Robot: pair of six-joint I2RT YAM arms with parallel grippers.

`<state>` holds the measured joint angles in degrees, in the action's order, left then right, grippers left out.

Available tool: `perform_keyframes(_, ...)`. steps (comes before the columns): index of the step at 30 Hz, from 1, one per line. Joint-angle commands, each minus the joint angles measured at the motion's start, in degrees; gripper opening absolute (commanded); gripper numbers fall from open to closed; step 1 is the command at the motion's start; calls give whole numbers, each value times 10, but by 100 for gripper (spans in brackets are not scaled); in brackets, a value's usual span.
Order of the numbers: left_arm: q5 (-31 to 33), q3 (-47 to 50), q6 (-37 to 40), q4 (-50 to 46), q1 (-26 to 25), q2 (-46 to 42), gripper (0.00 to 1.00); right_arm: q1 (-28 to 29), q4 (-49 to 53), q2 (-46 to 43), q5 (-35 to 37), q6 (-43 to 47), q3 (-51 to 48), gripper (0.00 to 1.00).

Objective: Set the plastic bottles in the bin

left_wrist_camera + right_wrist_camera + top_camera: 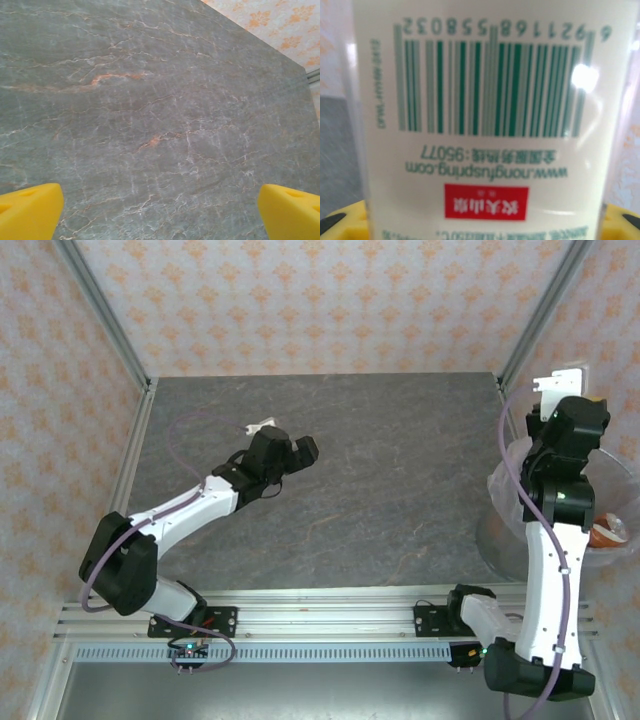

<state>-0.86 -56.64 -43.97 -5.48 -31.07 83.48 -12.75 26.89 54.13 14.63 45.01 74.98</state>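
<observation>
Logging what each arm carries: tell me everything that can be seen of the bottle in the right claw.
The bottle is clear plastic wrapped in a cream label. The label carries a green barcode, a web address and a red block with white characters, all upside down in the wrist view. The right claw grips it, with yellow fingers on either side, and holds it raised close to the bin.

1 bottle (606,533), seemingly, in bin (499,536)
</observation>
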Motion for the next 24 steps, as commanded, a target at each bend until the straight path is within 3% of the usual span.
perform_keyframes(1,-16,-21,17,-17,6,5,100,-36,-21,-6,5,63,-46,0)
perform_keyframes(4,-20,-21,16,-18,7,4,100,-55,-56,-15,-2,83,-74,0)
perform_keyframes(7,-19,-15,9,-14,7,3,100,-62,-50,-20,-26,120,-94,7)
perform_keyframes(12,-22,-15,1,-11,7,5,100,-73,-66,-8,23,187,-128,13)
perform_keyframes(14,-23,-19,2,-12,7,7,100,-76,-73,-5,27,192,-134,26)
perform_keyframes(18,-23,-26,4,-15,7,10,100,-76,-59,-6,27,164,-123,67)
perform_keyframes(22,-24,-25,2,-8,7,5,100,-76,-62,-24,23,138,-123,91)
perform_keyframes(24,-25,-26,2,-5,7,3,100,-76,-90,-36,36,122,-134,98)
